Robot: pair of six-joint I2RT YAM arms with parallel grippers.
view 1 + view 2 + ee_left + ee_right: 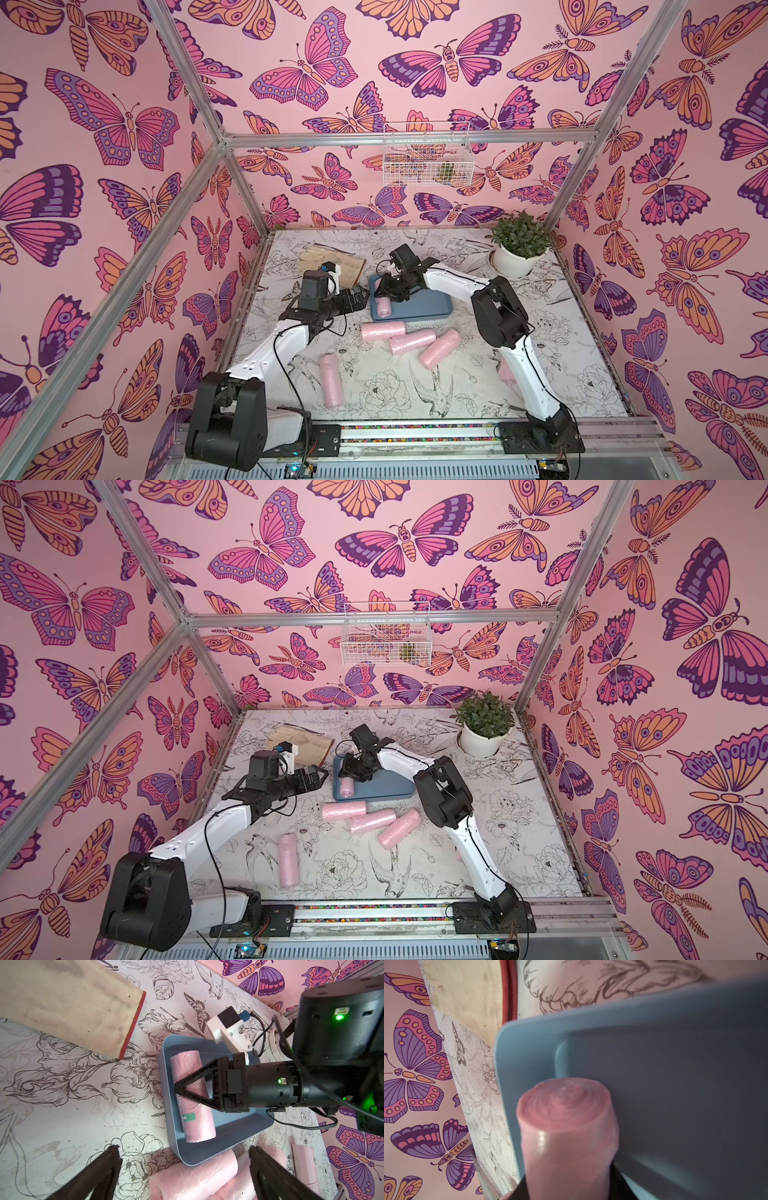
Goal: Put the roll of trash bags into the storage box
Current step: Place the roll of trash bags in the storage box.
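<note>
The slate-blue storage box [424,306] [386,788] [239,1126] [675,1084] lies mid-table. One pink roll of trash bags [384,306] [347,787] [193,1097] [566,1126] lies inside it along its left wall. My right gripper [384,291] [347,771] [569,1188] reaches down over that roll, with a black finger on each side of it. Whether the fingers still press the roll does not show. My left gripper [361,299] [322,777] [185,1148] hovers just left of the box, wide open and holding nothing.
Several loose pink rolls [412,341] [372,820] [193,1178] lie on the table in front of the box, and one [331,380] is nearer the front left. A tan cloth [332,266] lies behind my left gripper. At the back right stands a potted plant [517,249]. A white wire basket [426,160] hangs on the back wall.
</note>
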